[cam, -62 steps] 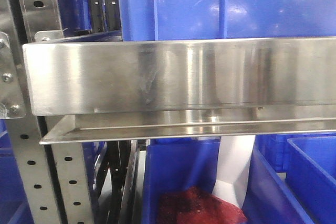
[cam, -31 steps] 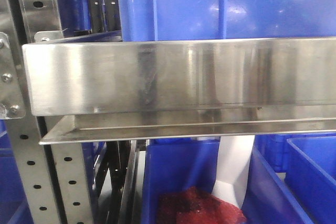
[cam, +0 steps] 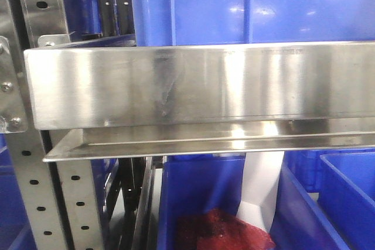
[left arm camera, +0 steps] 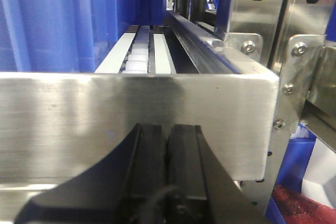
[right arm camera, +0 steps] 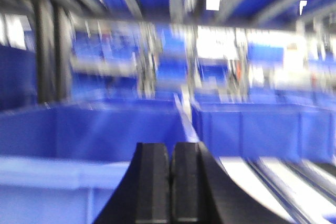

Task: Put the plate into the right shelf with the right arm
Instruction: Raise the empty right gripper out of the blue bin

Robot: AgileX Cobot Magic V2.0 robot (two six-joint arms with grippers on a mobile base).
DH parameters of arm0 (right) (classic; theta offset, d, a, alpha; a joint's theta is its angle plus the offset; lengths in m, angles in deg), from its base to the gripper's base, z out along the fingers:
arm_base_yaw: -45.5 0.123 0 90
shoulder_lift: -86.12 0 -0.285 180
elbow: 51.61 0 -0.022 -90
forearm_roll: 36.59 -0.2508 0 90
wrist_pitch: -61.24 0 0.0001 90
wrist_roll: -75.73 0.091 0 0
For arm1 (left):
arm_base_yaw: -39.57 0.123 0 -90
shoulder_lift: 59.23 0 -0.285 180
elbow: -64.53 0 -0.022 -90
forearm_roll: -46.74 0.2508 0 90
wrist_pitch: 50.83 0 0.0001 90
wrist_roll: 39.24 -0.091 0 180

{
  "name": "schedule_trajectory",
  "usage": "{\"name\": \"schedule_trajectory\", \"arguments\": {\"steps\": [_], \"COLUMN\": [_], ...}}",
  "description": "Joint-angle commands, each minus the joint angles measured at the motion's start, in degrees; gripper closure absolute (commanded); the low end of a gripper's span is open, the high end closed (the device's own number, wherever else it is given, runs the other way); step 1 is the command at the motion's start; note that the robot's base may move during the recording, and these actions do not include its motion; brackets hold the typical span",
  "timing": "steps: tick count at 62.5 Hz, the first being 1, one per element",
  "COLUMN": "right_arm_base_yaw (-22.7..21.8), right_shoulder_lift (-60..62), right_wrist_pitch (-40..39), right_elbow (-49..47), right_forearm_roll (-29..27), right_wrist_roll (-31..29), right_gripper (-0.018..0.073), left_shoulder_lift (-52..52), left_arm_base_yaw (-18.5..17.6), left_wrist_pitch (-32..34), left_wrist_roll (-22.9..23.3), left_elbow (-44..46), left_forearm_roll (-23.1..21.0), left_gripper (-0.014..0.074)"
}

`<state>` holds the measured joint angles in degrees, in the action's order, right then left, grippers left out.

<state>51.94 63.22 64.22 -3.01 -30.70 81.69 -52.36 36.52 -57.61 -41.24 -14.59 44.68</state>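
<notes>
The right shelf's wide steel front rail fills the front view, with a deep blue bin above it and more bins below. No round white plate shows clearly in any view. My left gripper is shut with nothing between the jaws, close against the steel rail. My right gripper is shut and empty. It points over blue bins inside a rack, and that view is blurred by motion. A blurred white strip lies right of its fingers. I cannot tell what it is.
A perforated steel upright stands at the left. Under the rail a blue bin holds a red mesh item and a tall white object. White roller tracks run back behind the rail in the left wrist view.
The reflections on the steel rail have shifted a little. The shelf and the bins stay where they were.
</notes>
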Motion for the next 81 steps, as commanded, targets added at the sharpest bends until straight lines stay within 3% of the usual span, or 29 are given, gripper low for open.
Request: {"name": "schedule_trajectory", "arguments": {"steps": [1,9,29,48,81], "right_arm_base_yaw": [-0.27,-0.27,-1.14,-6.08,-5.73], "right_shoulder_lift": [4.03,7.99,12.23,12.79,16.49], "right_wrist_pitch": [-13.29,-16.38,-17.33,-16.19,-12.13], "right_elbow": [7.08,17.07,29.29,29.85,29.85], "right_forearm_roll": [-3.65,-11.19,-9.84,-9.84,-8.98], "right_wrist_roll": [0.15,0.15,-1.38,-3.12,-2.99], "right_gripper": [0.0503,0.0503,0.0503,0.0503,0.0503], "left_shoulder_lift": [-0.38,-0.38,-0.38,-0.38,-0.38], "left_arm_base_yaw": [0.08,0.08,0.08,0.08,0.08], "left_wrist_pitch": [4.92,4.92,4.92,4.92,4.92], "left_wrist_roll": [0.19,0.19,0.19,0.19,0.19], "left_elbow": [-0.46,-0.46,-0.46,-0.46,-0.46], "left_forearm_roll": [-0.33,-0.33,-0.33,-0.33,-0.33], "left_gripper": [0.0643,0.0643,0.0643,0.0643,0.0643]}}
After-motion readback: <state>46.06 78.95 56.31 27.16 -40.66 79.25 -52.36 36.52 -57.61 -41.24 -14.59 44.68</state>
